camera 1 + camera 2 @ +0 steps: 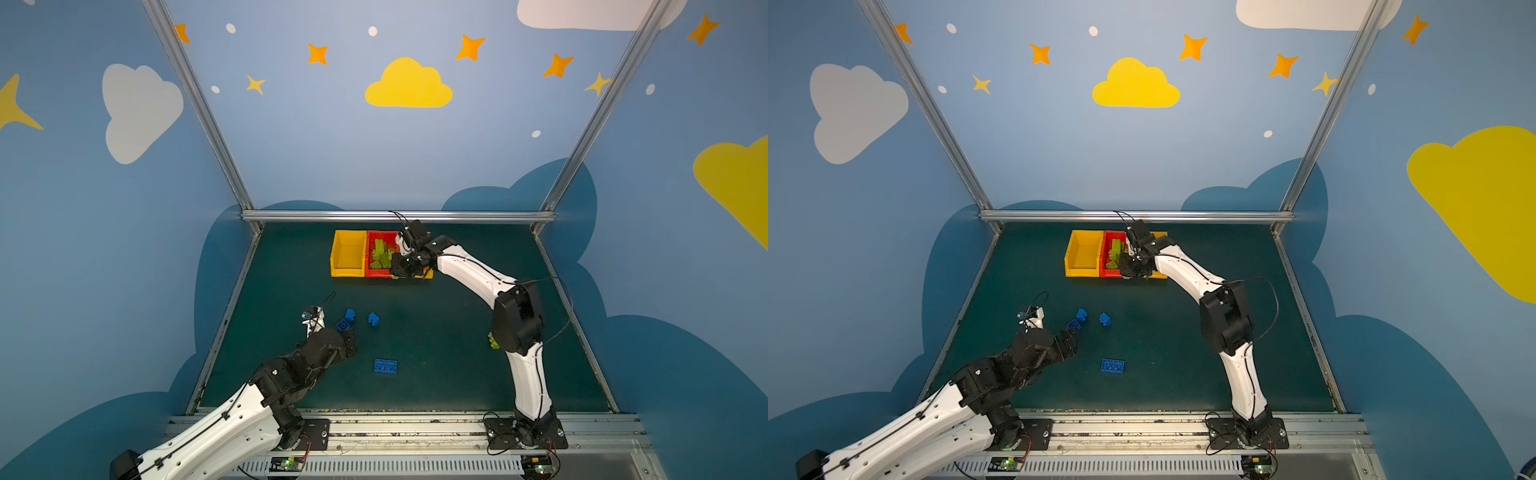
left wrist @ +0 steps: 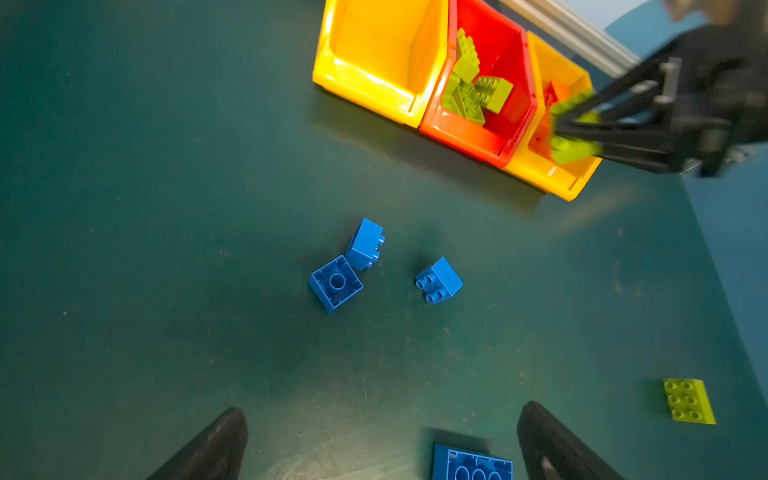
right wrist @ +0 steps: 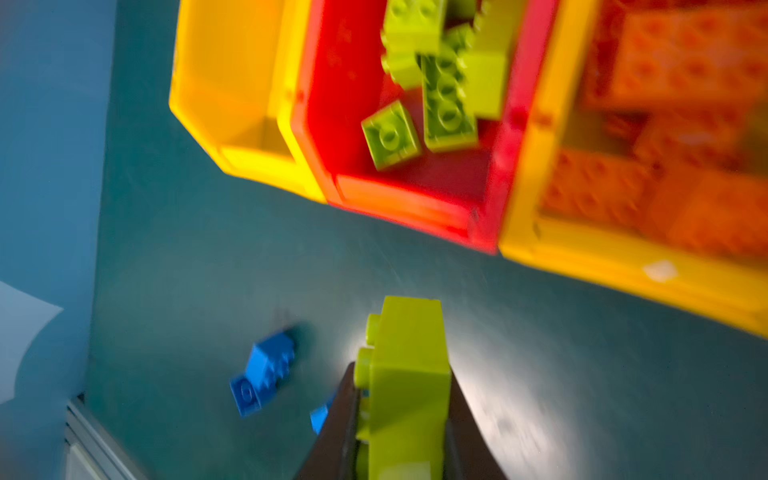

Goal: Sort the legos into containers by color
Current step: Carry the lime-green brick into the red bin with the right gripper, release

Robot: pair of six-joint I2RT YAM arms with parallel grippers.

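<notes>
– Over by the bins, what's the right gripper (image 2: 582,129) doing?
– Pinching a lime brick (image 3: 409,365) just in front of the red bin (image 2: 461,137), not inside it. A drop looks next.
– Sorted so far?
– Green bricks (image 2: 473,91) piled in the red bin, orange bricks (image 3: 685,75) in the right yellow bin (image 2: 548,178). Left yellow bin (image 2: 365,87) is empty.
– What's left?
– Four blue bricks (image 2: 336,282) on the table (image 2: 166,208), none binned, plus one loose lime brick (image 2: 688,401). Left gripper (image 2: 382,424) is spread wide above the blues, holding nothing. Roughly two-thirds done, I'd guess.
</notes>
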